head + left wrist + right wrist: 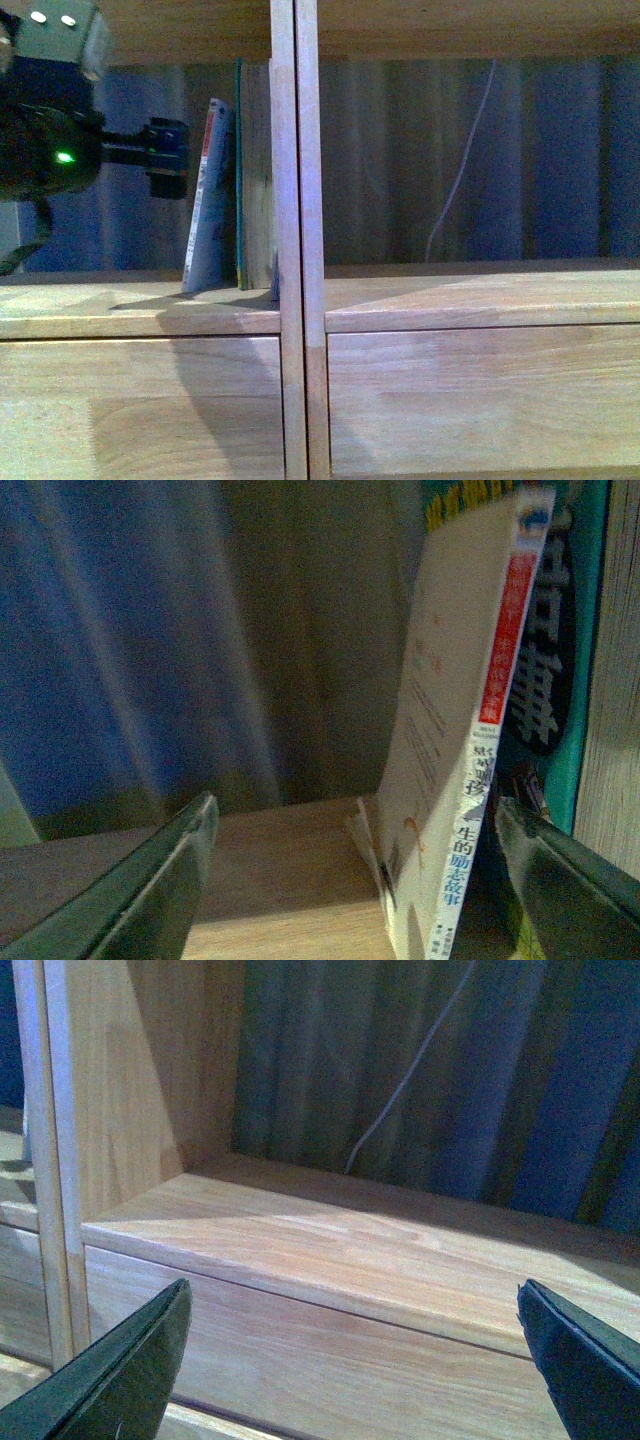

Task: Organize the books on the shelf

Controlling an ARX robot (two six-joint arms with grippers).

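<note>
The thin softcover (pixel 208 200) with its white spine and red top leans to the right against the taller teal book (pixel 239 170), which stands upright at the shelf's double centre divider (pixel 295 200) in the left cubby. My left gripper (pixel 165 155) is open, hovering just left of the softcover's upper part. In the left wrist view the softcover (pixel 440 730) stands between the open fingers (pixel 150 880), close to the finger on the teal book's side, and the teal book (pixel 575 680) is behind it. My right gripper (pixel 350 1360) is open and empty before the right cubby's floor (pixel 350 1230).
A white cable (pixel 460 160) hangs down the back of the right cubby, before a blue curtain. Plain drawer fronts (pixel 140 400) lie below both cubbies. The left cubby's floor (pixel 90 300) left of the books is bare wood.
</note>
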